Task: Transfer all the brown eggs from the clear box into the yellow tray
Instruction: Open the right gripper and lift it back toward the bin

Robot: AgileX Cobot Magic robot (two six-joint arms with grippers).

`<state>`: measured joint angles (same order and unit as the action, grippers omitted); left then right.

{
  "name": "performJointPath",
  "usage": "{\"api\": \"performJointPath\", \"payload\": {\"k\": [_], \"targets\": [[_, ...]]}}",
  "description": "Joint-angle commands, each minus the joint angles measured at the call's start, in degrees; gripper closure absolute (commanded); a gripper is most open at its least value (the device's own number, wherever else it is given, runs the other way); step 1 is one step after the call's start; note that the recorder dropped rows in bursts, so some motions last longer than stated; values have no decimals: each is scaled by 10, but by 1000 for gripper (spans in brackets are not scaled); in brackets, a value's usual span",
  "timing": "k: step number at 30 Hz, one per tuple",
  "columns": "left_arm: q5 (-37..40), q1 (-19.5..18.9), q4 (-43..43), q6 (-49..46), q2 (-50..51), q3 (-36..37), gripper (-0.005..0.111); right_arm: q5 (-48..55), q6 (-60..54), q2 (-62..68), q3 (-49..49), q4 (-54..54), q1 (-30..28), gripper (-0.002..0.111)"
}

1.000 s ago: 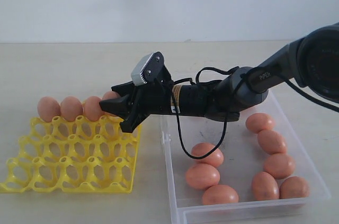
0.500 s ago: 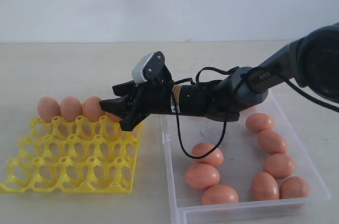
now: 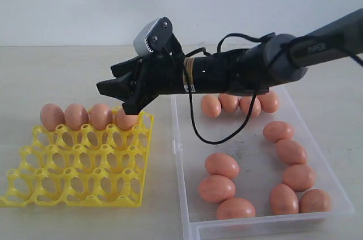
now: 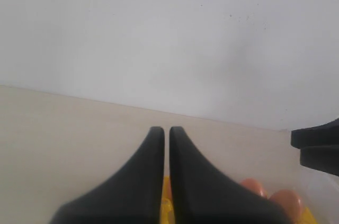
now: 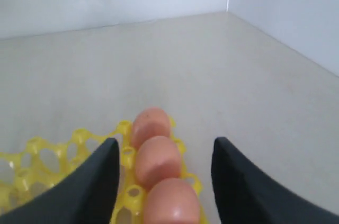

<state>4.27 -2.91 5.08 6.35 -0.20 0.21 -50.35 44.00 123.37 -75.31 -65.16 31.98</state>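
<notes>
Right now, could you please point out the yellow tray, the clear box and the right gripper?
yellow tray (image 3: pixel 74 186): exterior view, bare front lattice.
clear box (image 3: pixel 272 226): exterior view, front wall.
right gripper (image 3: pixel 112 99): exterior view, between its open fingertips.

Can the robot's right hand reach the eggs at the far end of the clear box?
Probably yes. The right hand is open and empty, up above a corner of the yellow tray. The clear box has no lid. Nothing covers the far eggs, and the arm stretches right over them.
</notes>
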Motion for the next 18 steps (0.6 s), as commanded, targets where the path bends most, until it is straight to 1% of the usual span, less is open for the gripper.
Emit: {"api": "performJointPath", "payload": {"k": [1, 2, 3, 5, 11, 13, 16, 18], "targets": [[-4, 3, 0, 1, 2, -2, 103, 77, 158, -56, -1, -221, -2, 93], [-4, 3, 0, 1, 2, -2, 103, 83, 196, -66, -1, -284, -2, 106], [-4, 3, 0, 1, 2, -2, 103, 88, 244, -76, -1, -341, -2, 108], [-4, 3, 0, 1, 2, -2, 103, 105, 316, -92, 8, -348, -5, 108], [-4, 3, 0, 1, 2, -2, 103, 129, 400, -145, 40, -348, -37, 108], [-4, 3, 0, 1, 2, -2, 103, 153, 419, -166, 58, -348, -51, 108], [-4, 3, 0, 1, 2, -2, 103, 227, 421, -198, 100, -348, -63, 108], [-4, 3, 0, 1, 2, -2, 103, 317, 394, -220, 137, -348, -63, 108]]}}
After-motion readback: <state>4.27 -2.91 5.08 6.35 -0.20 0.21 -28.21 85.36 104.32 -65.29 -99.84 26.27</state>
